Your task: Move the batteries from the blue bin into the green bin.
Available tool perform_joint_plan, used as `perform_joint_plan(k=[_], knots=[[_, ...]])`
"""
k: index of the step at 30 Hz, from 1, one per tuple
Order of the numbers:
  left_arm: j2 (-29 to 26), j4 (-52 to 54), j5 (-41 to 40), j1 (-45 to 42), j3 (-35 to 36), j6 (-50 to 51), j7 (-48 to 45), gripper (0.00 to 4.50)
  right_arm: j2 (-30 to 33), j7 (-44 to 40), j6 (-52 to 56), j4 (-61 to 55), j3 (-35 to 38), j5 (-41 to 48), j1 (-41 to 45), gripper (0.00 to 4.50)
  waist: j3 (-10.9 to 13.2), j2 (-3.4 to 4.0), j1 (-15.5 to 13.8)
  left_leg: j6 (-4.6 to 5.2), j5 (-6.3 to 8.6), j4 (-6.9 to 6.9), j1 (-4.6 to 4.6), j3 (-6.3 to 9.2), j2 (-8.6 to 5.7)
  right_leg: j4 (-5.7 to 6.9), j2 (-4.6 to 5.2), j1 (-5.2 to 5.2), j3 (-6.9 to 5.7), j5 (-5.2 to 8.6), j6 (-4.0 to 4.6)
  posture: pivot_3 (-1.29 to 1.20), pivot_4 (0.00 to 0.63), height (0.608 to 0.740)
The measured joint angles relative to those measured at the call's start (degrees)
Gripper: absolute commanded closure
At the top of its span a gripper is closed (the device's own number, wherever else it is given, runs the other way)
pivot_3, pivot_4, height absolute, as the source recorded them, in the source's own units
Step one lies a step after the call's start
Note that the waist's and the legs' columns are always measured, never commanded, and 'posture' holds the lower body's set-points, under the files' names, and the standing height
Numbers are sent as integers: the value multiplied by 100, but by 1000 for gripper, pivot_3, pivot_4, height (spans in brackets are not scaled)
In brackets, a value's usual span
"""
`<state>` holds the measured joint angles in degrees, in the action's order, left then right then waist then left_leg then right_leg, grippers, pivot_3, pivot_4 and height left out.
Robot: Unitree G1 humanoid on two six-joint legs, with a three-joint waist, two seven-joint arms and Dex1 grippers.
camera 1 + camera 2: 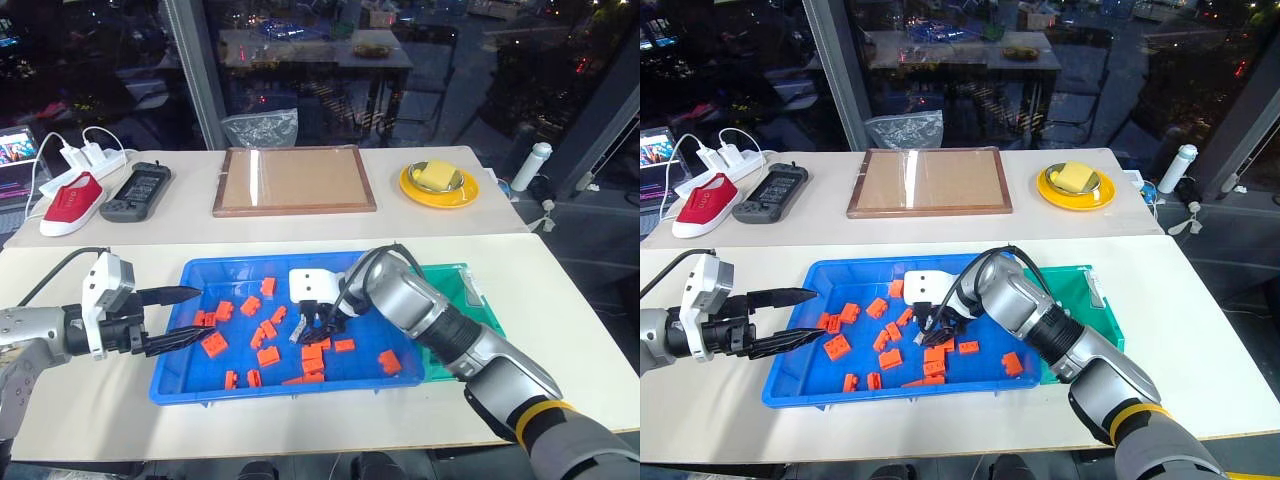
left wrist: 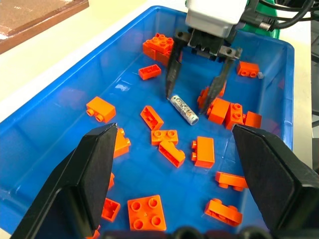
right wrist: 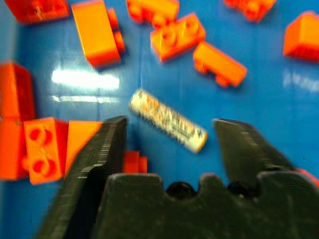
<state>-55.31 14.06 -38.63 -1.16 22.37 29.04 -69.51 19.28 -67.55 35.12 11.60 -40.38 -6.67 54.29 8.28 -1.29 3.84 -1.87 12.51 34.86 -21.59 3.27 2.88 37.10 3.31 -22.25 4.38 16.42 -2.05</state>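
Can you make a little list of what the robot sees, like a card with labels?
battery: one battery lying flat on the floor of the blue bin
right pincer: the right pincer is low over it, open, a finger on each side, not gripping
left pincer: the left pincer is open, at the bin's left edge
orange blocks: orange blocks scattered around the battery
green bin: the green bin beside the blue bin's right end

One silvery battery (image 2: 184, 109) lies flat on the blue bin (image 1: 190, 275) floor, green bin (image 1: 480, 305) alongside.
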Motion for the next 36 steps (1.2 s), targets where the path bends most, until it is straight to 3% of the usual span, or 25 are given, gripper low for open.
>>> perform_joint_plan(k=[4, 5, 14, 21, 28, 36], knots=[[0, -13, 3, -32, 4, -4, -18, 549, -75, 4, -119, 132, -9, -94, -3, 4169, 0, 0, 17, 0, 0, -2, 5, 1, 1, 2, -1, 0, 0, 0, 0, 0, 150, 740], [0, -30, 5, -68, 3, -9, -29, 549, -92, 5, -154, 149, -9, -112, -2, 4259, 0, 0, 14, 0, 0, -2, 6, 1, 1, 2, -1, 1, -1, 0, 0, 0, 150, 740], [2, -137, 22, -207, -55, -27, -40, 549, 167, -227, -100, -73, 350, 49, 11, 4258, 2, 2, -11, 0, 0, 3, -7, 3, 0, 0, 2, 0, -6, 0, 0, 0, 150, 740], [65, -136, -147, -597, -177, 112, -33, 549, 1665, -1091, 167, -1001, 1550, 821, 487, 4258, 7, 5, -103, 0, 1, 6, -12, 7, -2, -9, 7, 3, -18, 0, -1, 0, 150, 740], [104, -354, -235, -1143, -520, 360, -48, 549, 3457, -1395, 454, -1044, 2358, 1010, 242, 4258, 14, 11, -159, 4, 2, 6, -20, 3, -5, -24, 10, 3, -18, 0, -1, 0, 150, 740], [265, -824, 21, -1840, -1134, 220, -237, 549, 4292, -1326, 556, -1170, 2414, 859, -827, 4258, 17, 23, -98, 5, 2, 10, -11, -3, -4, -16, 6, 4, -11, 1, -2, 0, 150, 740]])
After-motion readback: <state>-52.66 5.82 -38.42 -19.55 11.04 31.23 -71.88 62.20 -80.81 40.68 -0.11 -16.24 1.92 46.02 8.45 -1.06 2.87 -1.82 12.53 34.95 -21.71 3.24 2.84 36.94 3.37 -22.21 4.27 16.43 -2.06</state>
